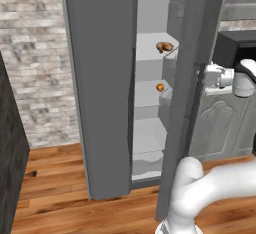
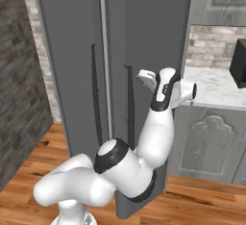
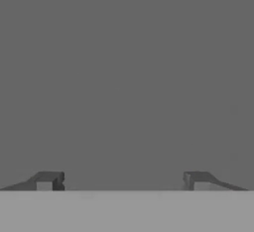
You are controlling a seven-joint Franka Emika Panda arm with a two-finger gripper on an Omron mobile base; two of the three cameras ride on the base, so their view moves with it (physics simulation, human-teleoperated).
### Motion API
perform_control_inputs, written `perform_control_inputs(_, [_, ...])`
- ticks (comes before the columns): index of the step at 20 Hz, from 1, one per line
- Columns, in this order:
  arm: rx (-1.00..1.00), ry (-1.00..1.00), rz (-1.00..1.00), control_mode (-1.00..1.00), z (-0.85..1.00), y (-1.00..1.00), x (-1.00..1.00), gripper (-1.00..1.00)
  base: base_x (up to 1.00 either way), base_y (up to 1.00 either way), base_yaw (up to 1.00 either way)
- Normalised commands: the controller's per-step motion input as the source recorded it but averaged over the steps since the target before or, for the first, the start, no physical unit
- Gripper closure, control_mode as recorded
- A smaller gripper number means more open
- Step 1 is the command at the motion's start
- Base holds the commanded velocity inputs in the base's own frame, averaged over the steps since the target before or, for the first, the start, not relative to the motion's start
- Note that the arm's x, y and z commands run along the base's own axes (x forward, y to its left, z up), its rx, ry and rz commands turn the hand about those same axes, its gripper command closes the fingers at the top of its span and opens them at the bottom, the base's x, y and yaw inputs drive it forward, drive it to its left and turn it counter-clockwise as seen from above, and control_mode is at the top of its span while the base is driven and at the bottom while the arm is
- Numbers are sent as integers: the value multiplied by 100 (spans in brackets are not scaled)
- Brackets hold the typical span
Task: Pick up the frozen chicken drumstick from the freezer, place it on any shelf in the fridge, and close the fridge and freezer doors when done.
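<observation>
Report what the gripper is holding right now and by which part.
Nothing is held. The gripper is open, its fingertips wide apart and empty, facing a flat dark grey door panel. The drumstick lies on a shelf inside.

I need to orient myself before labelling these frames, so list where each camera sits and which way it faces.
Left base view: behind the arm's left, looking past the open right door into the pale interior, where the chicken drumstick lies on a shelf; white arm at lower right.
Right base view: behind the arm's right, facing the doors' dark outer faces; arm rises from lower left.
Hand view: on the hand, facing a flat dark grey surface close up; end effector open.
Both base views share the doors and arm.
</observation>
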Motion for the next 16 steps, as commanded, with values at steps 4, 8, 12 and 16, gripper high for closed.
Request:
perform_control_inputs(4, [0,-13,0,-100,3,68,72,-100,0,0,0])
perform_control_inputs(8, [0,-6,-7,-100,12,43,79,-100,0,0,0])
perform_control_inputs(12, [-4,0,-21,-100,15,16,66,-100,0,0,0])
perform_control_inputs(16, [-4,-1,-31,-100,6,6,57,-100,0,0,0])
